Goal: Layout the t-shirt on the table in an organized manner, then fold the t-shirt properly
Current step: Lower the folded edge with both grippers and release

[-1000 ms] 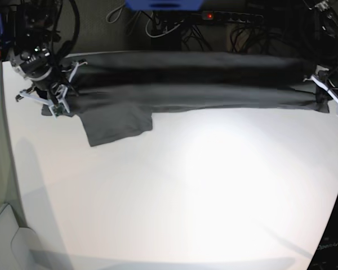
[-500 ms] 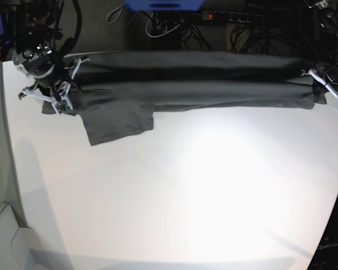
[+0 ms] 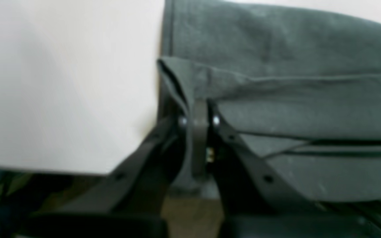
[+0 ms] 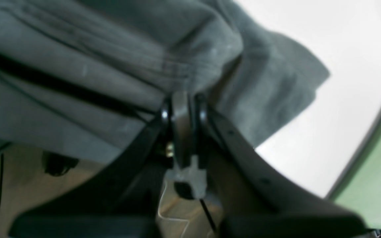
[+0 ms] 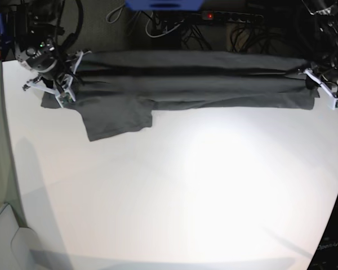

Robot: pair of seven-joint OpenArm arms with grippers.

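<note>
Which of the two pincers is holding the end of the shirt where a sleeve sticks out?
The right pincer: the t-shirt sleeve lies beside it; the left pincer grips a plain end.

Base view: high, looking down across the whole table (image 5: 186, 197) toward its far edge, from a distance. Left wrist view: close behind the left gripper (image 3: 198, 114), facing along its fingers. Right wrist view: likewise behind the right gripper (image 4: 183, 105). All three share the t-shirt (image 5: 197, 79) and white tabletop.
</note>
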